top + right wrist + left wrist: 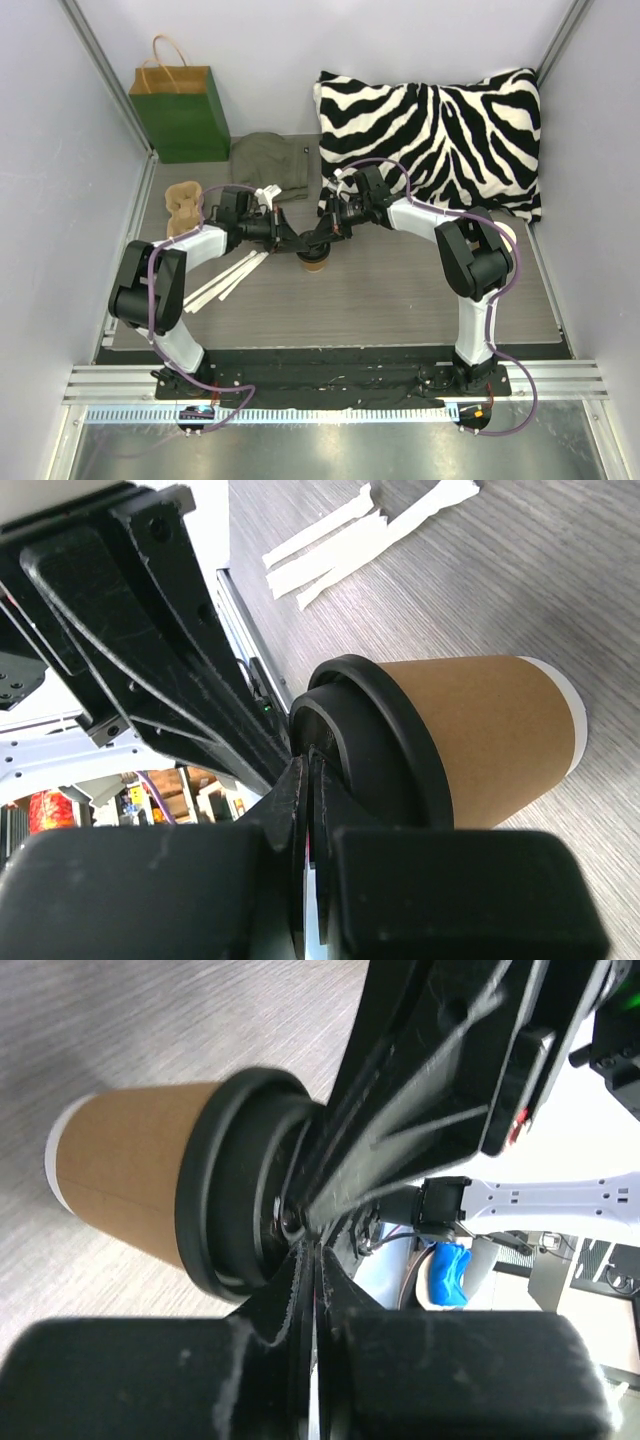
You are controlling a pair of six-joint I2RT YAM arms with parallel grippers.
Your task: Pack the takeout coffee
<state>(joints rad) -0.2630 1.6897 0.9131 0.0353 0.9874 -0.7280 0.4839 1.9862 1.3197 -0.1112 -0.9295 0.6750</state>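
Your takeout coffee (314,263) stands upright on the table (400,300), lid (390,740) up; left gripper (299,243) and right gripper (325,238), both pressed together, touch that lid.

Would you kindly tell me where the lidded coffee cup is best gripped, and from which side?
Grip the takeout coffee on its tan paper wall, just under the black lid, coming in level from either side. It stands upright, the round wall widens upward, and the lid's rim overhangs, so jaws there would likely not slip.
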